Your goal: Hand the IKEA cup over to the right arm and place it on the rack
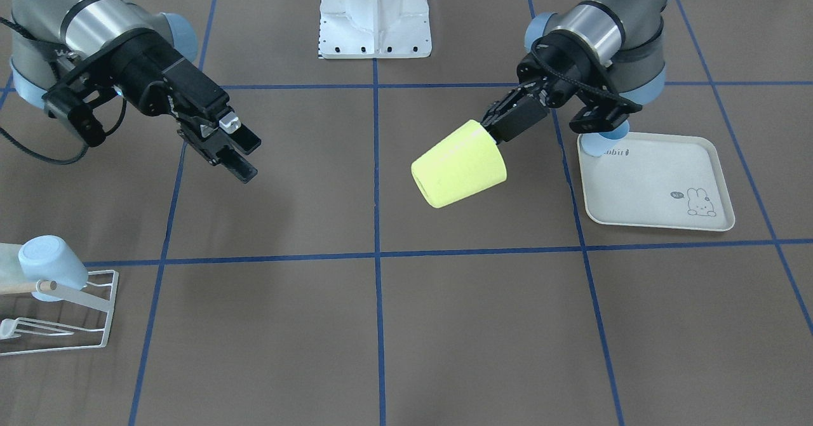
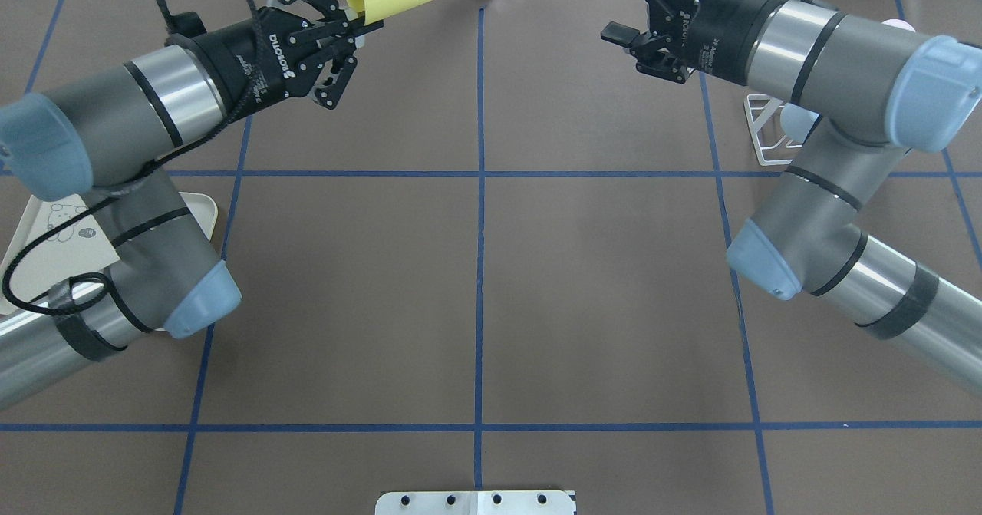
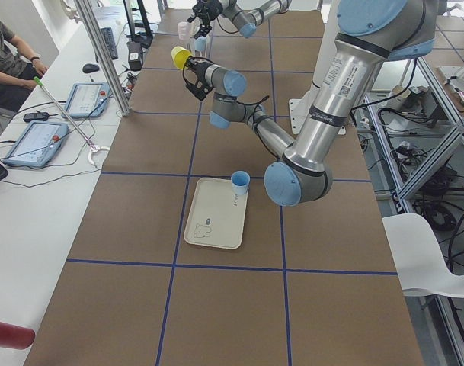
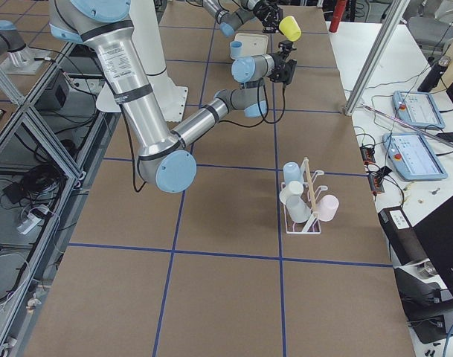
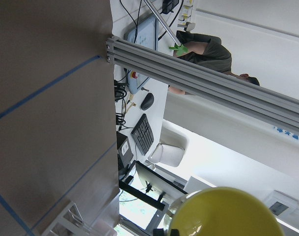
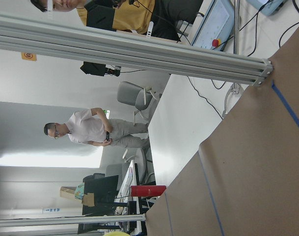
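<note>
We hold the yellow cup (image 1: 458, 164) tilted above the worktop (image 1: 444, 324) in our left end effector (image 1: 494, 133); our right end effector (image 1: 240, 154) points toward it, jaws apart, empty.

Left arm (image 1: 625, 39): stretching forward from the base plate (image 1: 375, 32) on its own left side, wrist angling inward and down.
Left gripper (image 1: 494, 131): clamping its 2 fingers on the rim end of the yellow cup (image 1: 458, 164), holding it tilted in the air in front of the base plate.
Right arm (image 1: 82, 23): stretching forward on the base plate's other side, wrist pointing inward.
Right gripper (image 1: 243, 153): hanging in the air with its 2 fingers spread apart, gripping nothing, and pointing toward the left gripper.
</note>
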Controlling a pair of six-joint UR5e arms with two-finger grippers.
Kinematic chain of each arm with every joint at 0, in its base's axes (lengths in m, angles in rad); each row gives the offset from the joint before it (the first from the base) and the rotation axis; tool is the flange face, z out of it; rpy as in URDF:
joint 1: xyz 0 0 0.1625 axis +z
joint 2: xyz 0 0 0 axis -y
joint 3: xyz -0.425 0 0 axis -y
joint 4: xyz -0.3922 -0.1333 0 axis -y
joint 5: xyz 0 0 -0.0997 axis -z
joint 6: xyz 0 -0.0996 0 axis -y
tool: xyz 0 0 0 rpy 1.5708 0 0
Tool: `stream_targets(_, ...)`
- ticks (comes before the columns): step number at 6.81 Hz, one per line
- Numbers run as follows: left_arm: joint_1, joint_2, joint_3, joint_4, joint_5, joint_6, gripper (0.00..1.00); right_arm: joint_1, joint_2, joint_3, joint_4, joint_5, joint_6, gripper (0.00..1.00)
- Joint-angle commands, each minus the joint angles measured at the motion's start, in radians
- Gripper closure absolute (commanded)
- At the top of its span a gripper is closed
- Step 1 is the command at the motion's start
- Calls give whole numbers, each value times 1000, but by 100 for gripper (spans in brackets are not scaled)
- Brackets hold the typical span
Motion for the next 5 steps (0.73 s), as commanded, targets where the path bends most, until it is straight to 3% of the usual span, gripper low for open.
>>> stream_targets(1, 84, -40, 44, -149, 120, -79, 100, -100, 28, -1, 47, -138, 16, 0)
stream_targets(3, 90, -40, 84, -207, 147, -125, 100, -103, 37, 0, 47, -141, 16, 0)
stream_targets(5, 116, -136, 159, -201, 159, -123, 100, -104, 49, -6, 45, -143, 15, 0)
